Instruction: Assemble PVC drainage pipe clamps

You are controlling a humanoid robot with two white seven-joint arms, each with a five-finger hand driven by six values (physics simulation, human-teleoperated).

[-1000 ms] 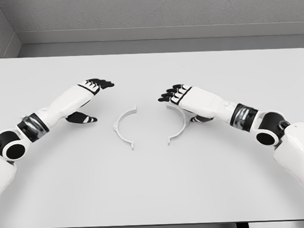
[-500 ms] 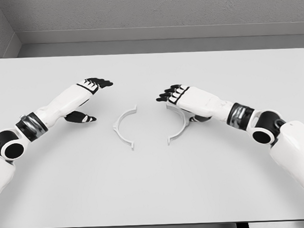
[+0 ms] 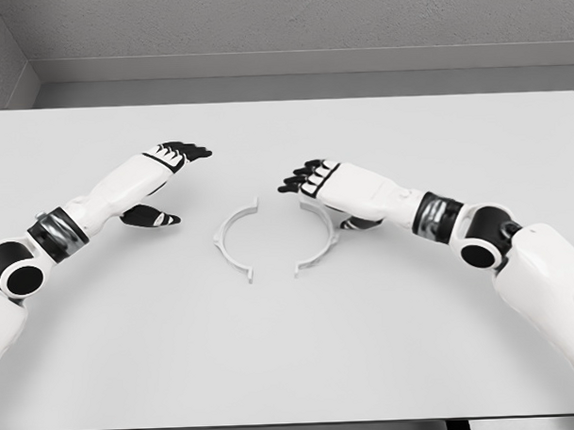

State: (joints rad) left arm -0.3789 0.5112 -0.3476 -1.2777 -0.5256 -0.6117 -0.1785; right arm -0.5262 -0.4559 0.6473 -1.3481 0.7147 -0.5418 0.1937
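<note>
White on white here: two thin plastic clamp halves lie flat on the pale grey table [image 3: 292, 366], curved like brackets facing each other. Take the left clamp half [image 3: 233, 242] as the marker — it sits near the middle of the table, its open side turned toward its partner, small tabs showing at its top and bottom ends.

The right clamp half [image 3: 316, 254] lies just beside it, to the right, mirrored. The two are close but apart — a clear gap runs between the facing ends, about as wide at the bottom as at the top. The upper part of this right piece shows just below the robot's hand.

The right hand [image 3: 333, 187] sits over that upper part, palm down, black fingertips [image 3: 295, 179] pointing toward the marker piece and loosely extended. The thumb is tucked underneath near the clamp's curve; whether it actually touches or pinches the plastic cannot be told from this view.

The left hand [image 3: 158, 177] is to the left of the marker piece and slightly farther back, well clear of it. Its fingers are stretched out and relaxed, thumb hanging below, holding nothing.
</note>
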